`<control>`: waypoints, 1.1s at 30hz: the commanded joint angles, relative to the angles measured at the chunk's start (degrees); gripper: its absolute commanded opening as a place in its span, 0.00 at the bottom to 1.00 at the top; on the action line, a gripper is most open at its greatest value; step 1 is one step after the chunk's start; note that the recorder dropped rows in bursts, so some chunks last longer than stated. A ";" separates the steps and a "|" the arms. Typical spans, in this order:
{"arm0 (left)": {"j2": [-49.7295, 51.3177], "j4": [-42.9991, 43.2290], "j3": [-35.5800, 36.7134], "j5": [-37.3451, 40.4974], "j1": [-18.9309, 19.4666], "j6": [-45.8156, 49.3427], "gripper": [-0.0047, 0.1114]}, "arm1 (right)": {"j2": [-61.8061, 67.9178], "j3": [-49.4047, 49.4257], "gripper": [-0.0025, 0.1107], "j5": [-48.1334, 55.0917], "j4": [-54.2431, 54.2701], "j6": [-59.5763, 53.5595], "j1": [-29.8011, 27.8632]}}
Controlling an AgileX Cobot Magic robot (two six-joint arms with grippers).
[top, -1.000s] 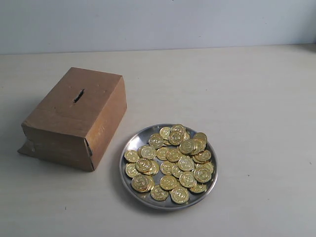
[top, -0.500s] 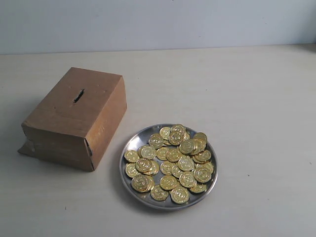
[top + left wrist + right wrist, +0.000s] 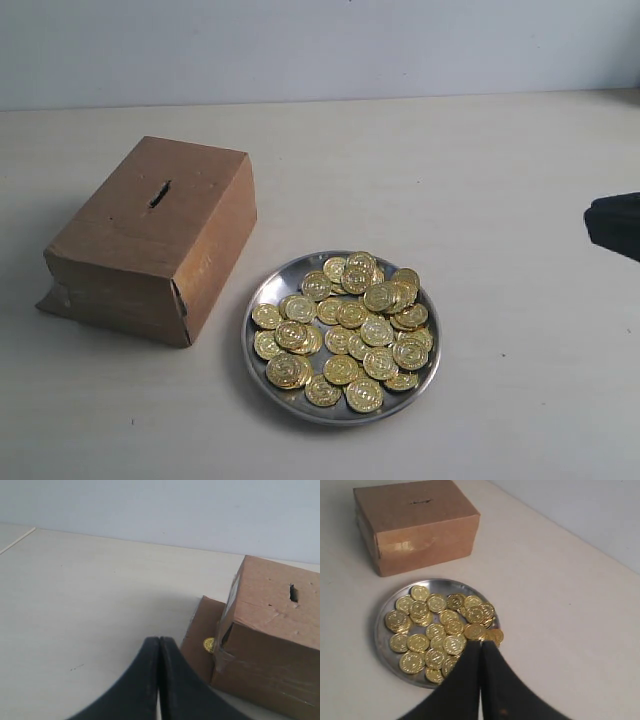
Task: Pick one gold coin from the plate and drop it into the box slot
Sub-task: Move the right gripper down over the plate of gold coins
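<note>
A shiny silver plate (image 3: 262,300) holds several gold coins (image 3: 345,325) near the table's front middle. The brown cardboard box (image 3: 150,240) stands to its left, with the dark slot (image 3: 160,193) in its top face. My right gripper (image 3: 612,222) shows as a dark tip at the right edge, apart from the plate. In the right wrist view that gripper (image 3: 481,644) is shut and empty, off to the right of the plate (image 3: 382,615) and its coins (image 3: 440,625), with the box (image 3: 415,522) beyond. My left gripper (image 3: 159,640) is shut and empty, well short of the box (image 3: 270,645) and its slot (image 3: 293,593).
One gold coin (image 3: 209,644) lies on a loose cardboard flap (image 3: 200,635) at the foot of the box. A pale wall (image 3: 320,45) runs along the back of the light table (image 3: 480,180).
My right gripper's dark tip has come into the exterior view at the right edge. The box, plate and coins have not moved.
</note>
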 commanded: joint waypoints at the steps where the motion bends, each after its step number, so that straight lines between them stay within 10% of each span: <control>1: -0.26 -0.14 0.14 -0.97 0.04 0.03 0.04 | 2.87 -1.48 0.02 1.88 -0.55 -0.34 2.28; 14: -0.26 -0.14 0.14 -0.97 0.04 0.03 0.04 | 28.02 -14.73 0.02 2.22 -10.24 13.28 18.96; 33: -0.26 -0.14 0.14 -0.97 0.04 0.03 0.04 | 53.35 -18.97 0.15 -6.06 -12.06 15.23 20.53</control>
